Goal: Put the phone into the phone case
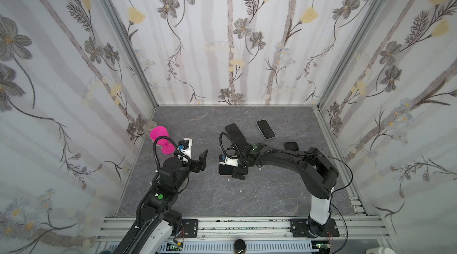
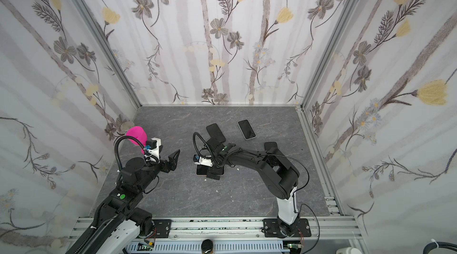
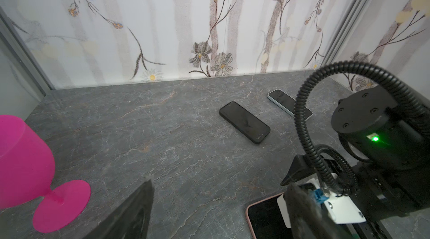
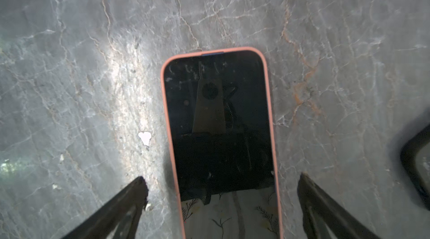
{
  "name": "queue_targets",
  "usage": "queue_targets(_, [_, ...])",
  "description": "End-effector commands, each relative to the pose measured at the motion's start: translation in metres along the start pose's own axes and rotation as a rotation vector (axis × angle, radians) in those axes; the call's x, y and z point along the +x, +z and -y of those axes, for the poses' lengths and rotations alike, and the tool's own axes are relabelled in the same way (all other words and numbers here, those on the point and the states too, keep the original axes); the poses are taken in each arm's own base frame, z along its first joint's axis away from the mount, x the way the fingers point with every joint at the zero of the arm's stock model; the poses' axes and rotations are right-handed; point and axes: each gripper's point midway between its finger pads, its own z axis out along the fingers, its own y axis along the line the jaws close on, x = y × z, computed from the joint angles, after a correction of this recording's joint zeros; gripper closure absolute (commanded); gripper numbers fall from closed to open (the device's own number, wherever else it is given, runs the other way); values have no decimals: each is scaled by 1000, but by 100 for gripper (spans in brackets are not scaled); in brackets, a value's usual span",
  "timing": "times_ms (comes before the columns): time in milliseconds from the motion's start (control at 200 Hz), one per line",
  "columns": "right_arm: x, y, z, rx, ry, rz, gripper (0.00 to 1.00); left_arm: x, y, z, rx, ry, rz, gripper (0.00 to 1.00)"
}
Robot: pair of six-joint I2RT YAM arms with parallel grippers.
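Observation:
A phone [image 4: 218,121] with a dark screen lies face up on the grey table, framed by the rim of a salmon-pink phone case [image 4: 168,114]. My right gripper [image 4: 222,178] hovers over its near end, open, with one finger on each side, both clear of the case. In both top views the right gripper [image 1: 235,172] covers most of the phone [image 1: 223,169], and only one end of the phone [image 2: 201,171] shows. My left gripper [image 1: 201,162] is open and empty to the left of the phone. In the left wrist view a corner of the pink case [image 3: 250,212] shows beside one left finger.
A black phone [image 1: 235,131] and a white-edged phone [image 1: 265,129] lie behind the right arm. A dark flat item [image 1: 291,145] is partly hidden by that arm. A pink goblet [image 1: 160,139] stands near the left wall, close behind the left gripper.

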Motion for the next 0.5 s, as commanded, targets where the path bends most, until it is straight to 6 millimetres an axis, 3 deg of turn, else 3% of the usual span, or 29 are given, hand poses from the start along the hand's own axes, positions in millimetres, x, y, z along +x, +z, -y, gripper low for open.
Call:
queue_targets(0, [14, 7, -4, -27, 9, -62, 0, -8, -1, -8, -49, 12, 22, 13])
queue_targets(280, [22, 16, -4, -39, 39, -106, 4, -5, 0, -15, -90, 17, 8, 13])
queue_targets(415, [25, 18, -9, -97, 93, -122, 26, -6, 0, -17, -102, 17, 7, 13])
queue_targets(500, [27, 16, -9, -127, 159, -117, 32, -8, -1, -21, -124, 22, 12, 13])
